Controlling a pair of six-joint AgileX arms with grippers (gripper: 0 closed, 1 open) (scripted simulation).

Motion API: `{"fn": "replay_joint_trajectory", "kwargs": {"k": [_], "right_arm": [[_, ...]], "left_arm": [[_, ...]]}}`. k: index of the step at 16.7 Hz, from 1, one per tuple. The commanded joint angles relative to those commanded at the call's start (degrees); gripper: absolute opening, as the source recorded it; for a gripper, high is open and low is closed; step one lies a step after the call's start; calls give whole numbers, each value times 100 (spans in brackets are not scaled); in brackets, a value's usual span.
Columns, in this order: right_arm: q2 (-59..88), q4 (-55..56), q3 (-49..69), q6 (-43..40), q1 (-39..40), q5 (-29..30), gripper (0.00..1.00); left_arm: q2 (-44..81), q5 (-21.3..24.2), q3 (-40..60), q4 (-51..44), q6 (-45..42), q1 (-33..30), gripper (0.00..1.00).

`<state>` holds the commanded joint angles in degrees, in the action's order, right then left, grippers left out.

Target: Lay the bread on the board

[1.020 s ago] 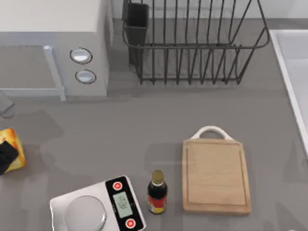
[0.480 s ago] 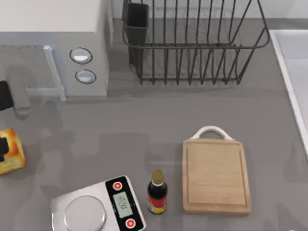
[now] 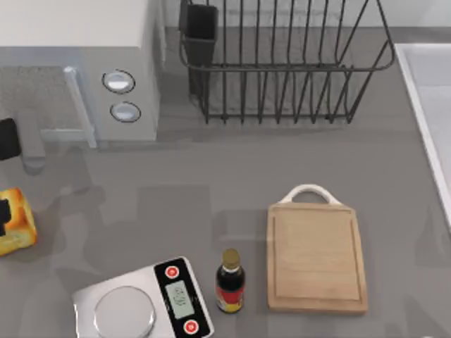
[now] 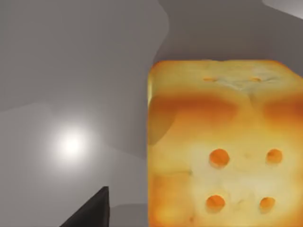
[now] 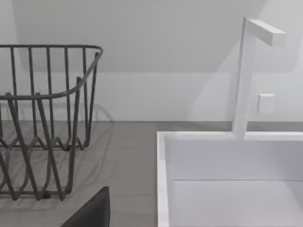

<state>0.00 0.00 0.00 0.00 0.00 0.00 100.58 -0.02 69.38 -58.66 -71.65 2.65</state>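
- As the top view shows it, the bread point(image 3: 15, 229) sits at the table's far nine o'clock edge, with the left gripper point(image 3: 3, 215) over it as a dark shape at its nine o'clock side; whether its fingers are closed on the crust I cannot tell. The board point(image 3: 316, 257) lies bare well away toward four o'clock, beyond the scale point(image 3: 144, 303) and the bottle point(image 3: 230, 282).
- In the left wrist view, the bread point(image 4: 225, 146) fills the frame close up, porous and golden, one dark finger point(image 4: 90, 210) beside it. I judge it light, soft and crushable: grip the toasted crust sides gently.
- In the right wrist view, the right arm idles facing the rack point(image 5: 42, 123) and sink point(image 5: 227, 179).
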Motion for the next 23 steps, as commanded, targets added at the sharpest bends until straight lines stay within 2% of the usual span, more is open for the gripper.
{"fn": "replay_joint_trajectory", "kwargs": {"k": [3, 9, 14, 23], "right_arm": [[0, 0, 0, 0, 0, 0, 100], [0, 0, 0, 0, 0, 0, 100], [0, 0, 0, 0, 0, 0, 100], [0, 0, 0, 0, 0, 0, 100]], "left_arm": [[118, 1, -162, 224, 8, 16, 100], [633, 3, -848, 1488, -27, 41, 100], [683, 3, -890, 1557, -29, 42, 100], [683, 3, -890, 1557, -29, 42, 32]]}}
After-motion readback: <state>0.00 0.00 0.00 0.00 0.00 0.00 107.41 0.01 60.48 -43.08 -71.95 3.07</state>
